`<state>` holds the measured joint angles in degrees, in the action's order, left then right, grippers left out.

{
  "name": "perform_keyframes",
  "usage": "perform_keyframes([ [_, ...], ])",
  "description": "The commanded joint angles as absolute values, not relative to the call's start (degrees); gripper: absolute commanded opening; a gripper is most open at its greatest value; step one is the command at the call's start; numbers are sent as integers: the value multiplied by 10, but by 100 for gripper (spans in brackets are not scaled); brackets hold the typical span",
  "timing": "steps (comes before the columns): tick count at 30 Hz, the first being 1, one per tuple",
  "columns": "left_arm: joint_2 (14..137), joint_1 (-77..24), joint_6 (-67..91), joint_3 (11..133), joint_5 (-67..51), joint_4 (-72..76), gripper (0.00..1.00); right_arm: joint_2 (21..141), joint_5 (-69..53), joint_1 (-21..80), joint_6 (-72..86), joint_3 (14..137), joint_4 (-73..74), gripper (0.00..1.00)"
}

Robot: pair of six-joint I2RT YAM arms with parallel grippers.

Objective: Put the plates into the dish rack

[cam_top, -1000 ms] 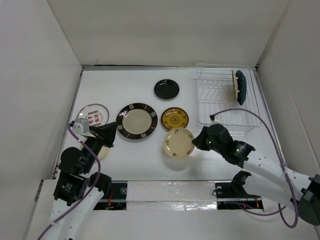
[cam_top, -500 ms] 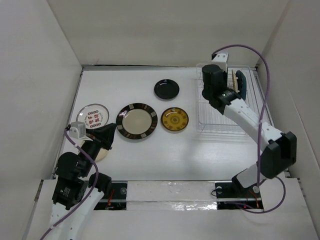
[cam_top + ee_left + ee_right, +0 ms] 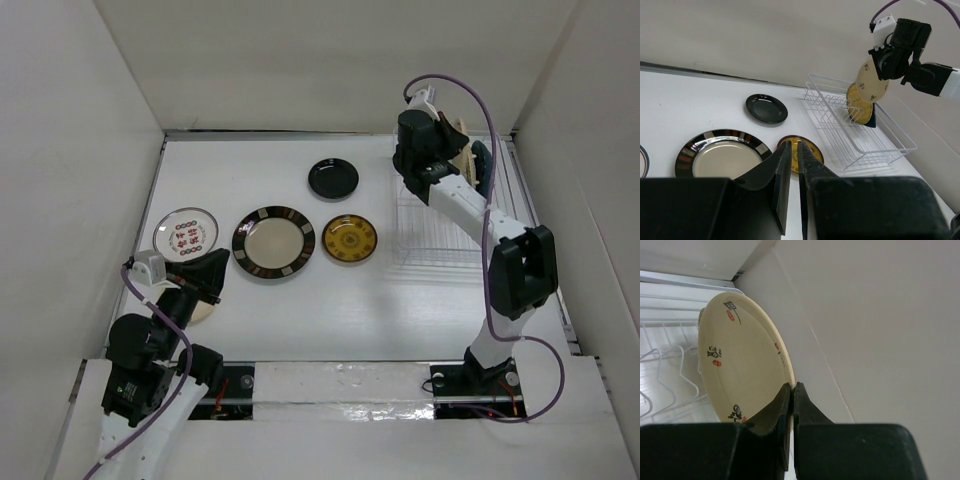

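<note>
Our left gripper (image 3: 794,146) hangs with fingers a narrow slit apart, holding nothing. The striped plate (image 3: 720,159) lies left of them, the yellow plate (image 3: 814,148) behind their tips. Our right gripper (image 3: 791,389) pinches the cream plate (image 3: 735,365) by its rim, above the rack (image 3: 850,145).

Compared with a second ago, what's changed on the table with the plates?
The right gripper carried the cream plate from the table middle up and back, and now holds it on edge above the dish rack. The left gripper and the other plates stayed put.
</note>
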<state>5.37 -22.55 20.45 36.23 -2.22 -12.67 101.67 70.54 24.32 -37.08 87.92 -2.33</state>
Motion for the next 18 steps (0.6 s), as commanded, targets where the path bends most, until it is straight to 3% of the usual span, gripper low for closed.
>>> perform_keyframes([
  [1, 42, -235, 200, 368, -14, -102, 8, 1020, 727, 240, -466, 876, -125, 0],
  [6, 38, -245, 200, 368, -11, -102, 8, 1032, 679, 245, -563, 852, -165, 0],
  [18, 33, -263, 202, 370, -4, -107, 8, 1128, 671, 216, -476, 930, -2, 0],
])
